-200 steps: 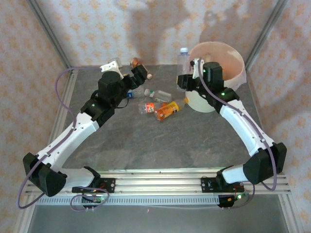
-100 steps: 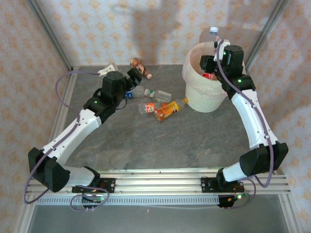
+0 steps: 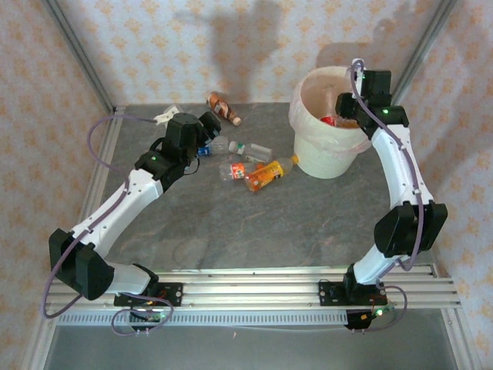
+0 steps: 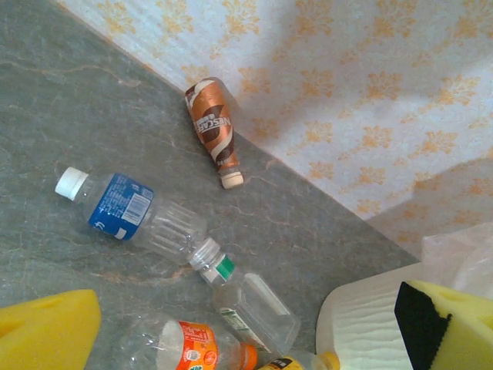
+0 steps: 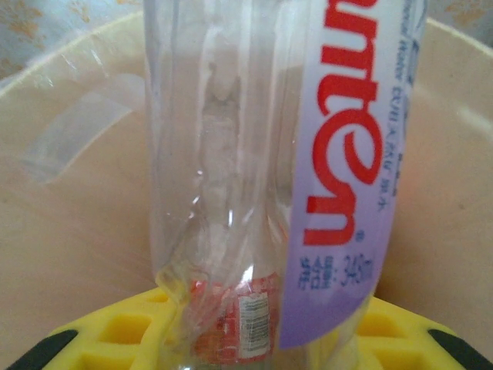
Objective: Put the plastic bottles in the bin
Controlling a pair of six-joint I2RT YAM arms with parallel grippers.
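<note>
My right gripper [image 5: 269, 348] is shut on a clear plastic bottle [image 5: 285, 177] with a lilac label and red letters, held upright inside the mouth of the cream bin [image 5: 77, 231]. From above, that gripper [image 3: 344, 109] hangs over the bin [image 3: 327, 160], where a red-labelled bottle [image 3: 330, 119] lies. My left gripper [image 3: 206, 128] is open above the table's bottles. Below it lie a blue-labelled bottle [image 4: 127, 212], a clear one with a green ring [image 4: 246, 297] and an orange-labelled one [image 4: 189, 347]. A brown bottle [image 4: 212, 127] lies near the back wall.
An orange bottle [image 3: 266, 175] lies just left of the bin's foot. The bin's wall [image 4: 362, 324] stands well to the right of my left gripper's yellow pads [image 4: 46, 335]. A white camera mount sits on my left arm. Patterned walls close the back and sides.
My right arm has carried the lilac-labelled bottle from beside the bin's left rim across into its mouth. The left arm has shifted slightly and stayed open.
</note>
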